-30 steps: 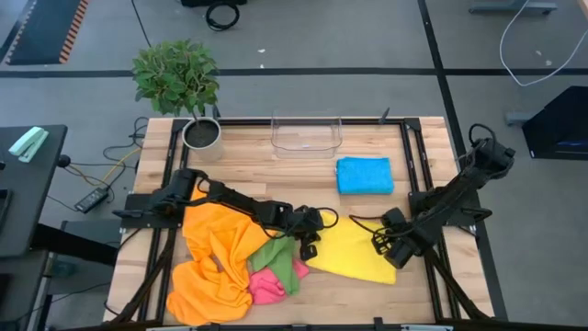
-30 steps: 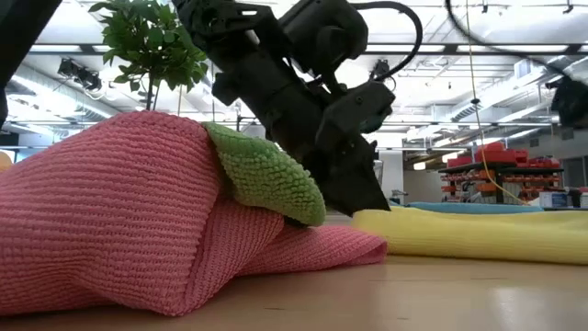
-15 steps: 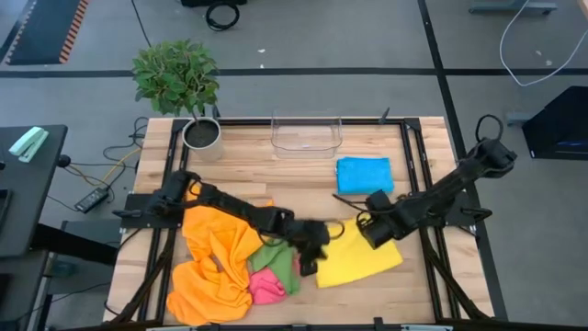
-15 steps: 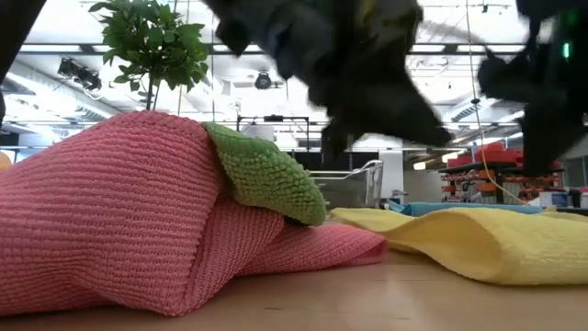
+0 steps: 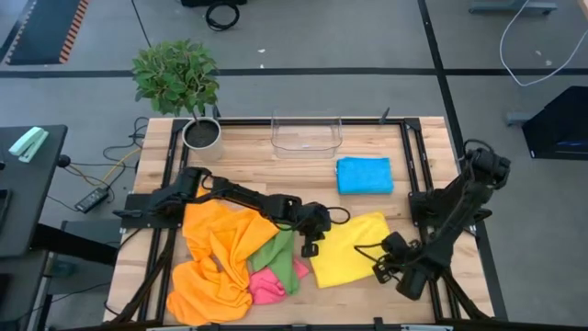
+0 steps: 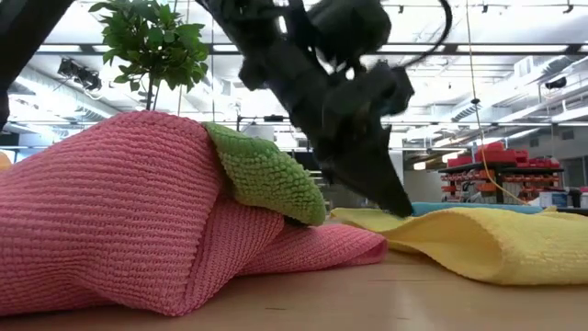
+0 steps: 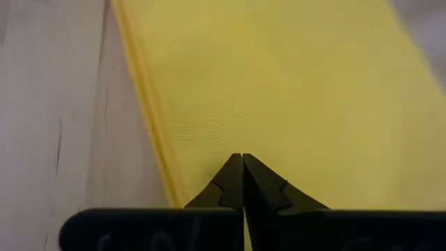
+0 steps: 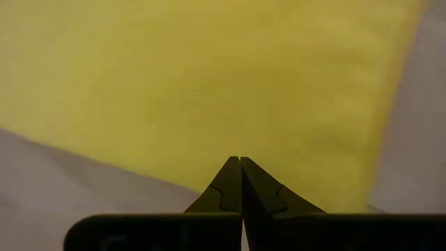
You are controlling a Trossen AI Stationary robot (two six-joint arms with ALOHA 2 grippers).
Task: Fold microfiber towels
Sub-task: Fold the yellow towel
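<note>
A pink towel (image 6: 119,221) lies bunched on the wooden bench (image 6: 367,303), with a green towel (image 6: 266,175) draped over its top. Just beside them a yellow towel (image 6: 478,239) lies rumpled, and the left gripper (image 6: 400,207) touches it, jaws closed. A leafy plant (image 6: 152,41) stands behind.

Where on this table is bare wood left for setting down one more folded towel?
Bare wood lies between the plant pot and blue towel, before the clear bin. The front is crowded: orange towels, green, pink, yellow towel.
</note>
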